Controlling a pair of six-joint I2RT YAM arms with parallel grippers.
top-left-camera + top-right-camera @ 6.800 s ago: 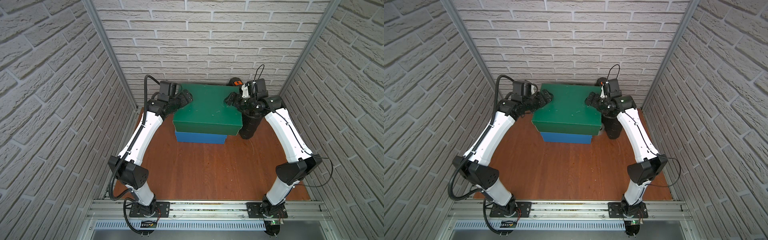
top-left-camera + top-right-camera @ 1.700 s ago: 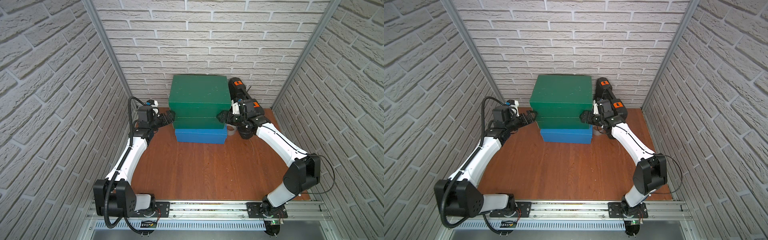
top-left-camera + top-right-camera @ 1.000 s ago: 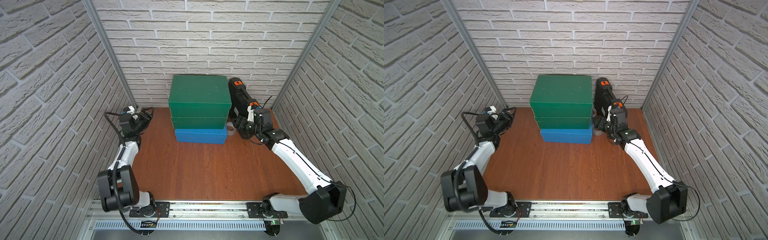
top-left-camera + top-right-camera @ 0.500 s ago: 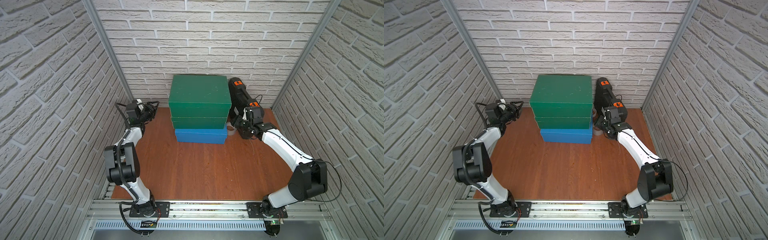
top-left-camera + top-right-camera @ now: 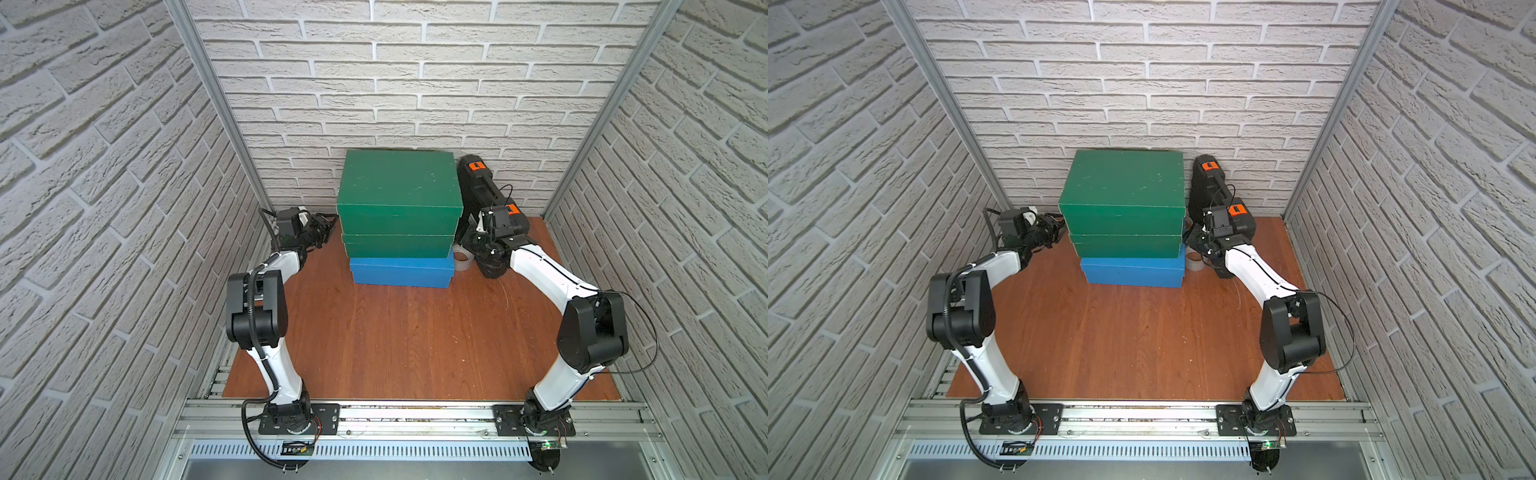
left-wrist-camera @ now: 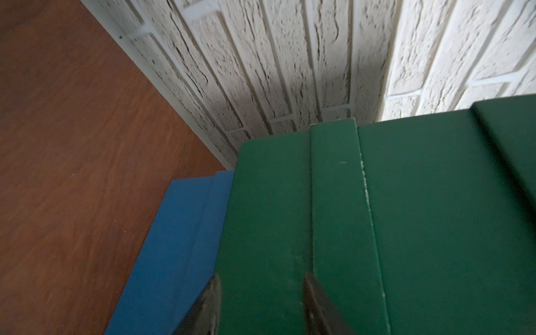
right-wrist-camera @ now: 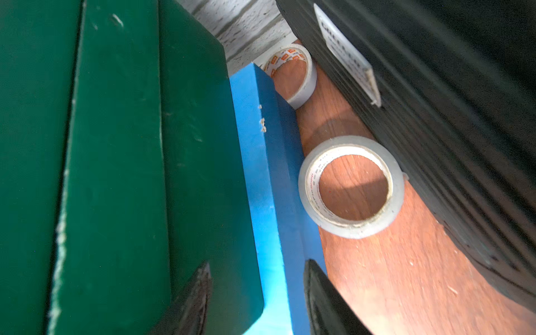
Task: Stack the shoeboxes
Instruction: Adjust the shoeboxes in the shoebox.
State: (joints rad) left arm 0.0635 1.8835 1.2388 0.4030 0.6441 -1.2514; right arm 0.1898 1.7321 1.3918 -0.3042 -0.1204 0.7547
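stack: top green box (image 5: 399,183) on middle green box (image 5: 397,246) on blue box (image 5: 401,272), against the back wall on the table (image 5: 415,332)
left gripper (image 5: 326,222): just beside the stack's left side at green-box height; fingers slightly apart, empty
right gripper (image 5: 467,239): just beside the stack's right side; fingers slightly apart, empty
right wrist: far tape roll (image 7: 307,78) and near tape roll (image 7: 304,185), between blue box and black case (image 7: 435,116)
left wrist only: scuffed lid edge on the green side face

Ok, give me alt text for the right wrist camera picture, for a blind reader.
Close up beside the stack: green shoeboxes sit on a blue shoebox. In the gap between the blue shoebox and a black case, a near tape roll and a far tape roll lie flat on the wooden floor. The right gripper is open, holding nothing.
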